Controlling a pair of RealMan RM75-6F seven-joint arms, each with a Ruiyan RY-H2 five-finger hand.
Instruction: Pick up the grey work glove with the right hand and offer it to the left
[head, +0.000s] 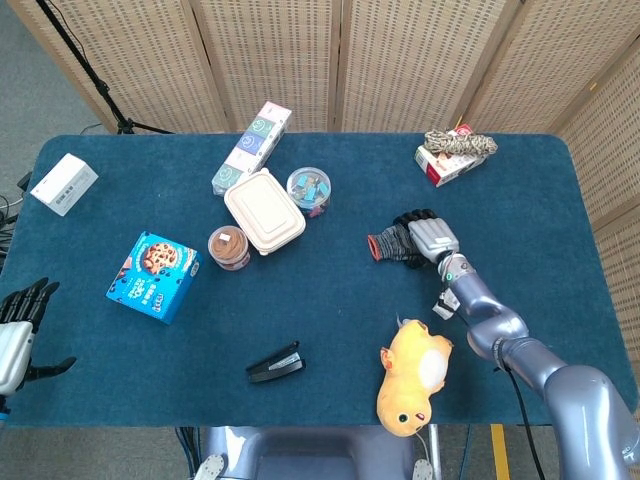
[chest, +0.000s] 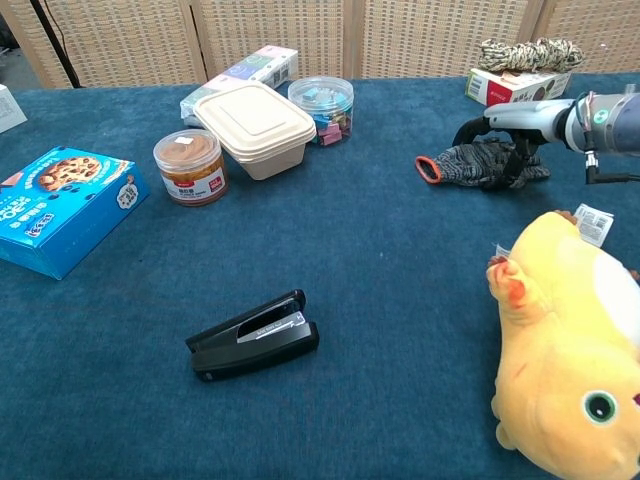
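The grey work glove (head: 392, 245) (chest: 470, 163), with an orange-red cuff edge, lies flat on the blue table, right of centre. My right hand (head: 430, 238) (chest: 515, 135) sits over its finger end. The fingers curl down onto the fabric and the thumb presses against its near side. The glove still rests on the cloth. My left hand (head: 18, 335) hangs at the front left, over the table's corner, with its fingers spread and nothing in them. It is far from the glove and shows only in the head view.
A yellow plush toy (head: 412, 375) (chest: 570, 340) lies just in front of the right arm. A black stapler (head: 275, 363) is front centre. A blue cookie box (head: 153, 276), jar (head: 229, 247), beige lunch box (head: 264, 210) and clear tub (head: 309, 190) stand left of the glove.
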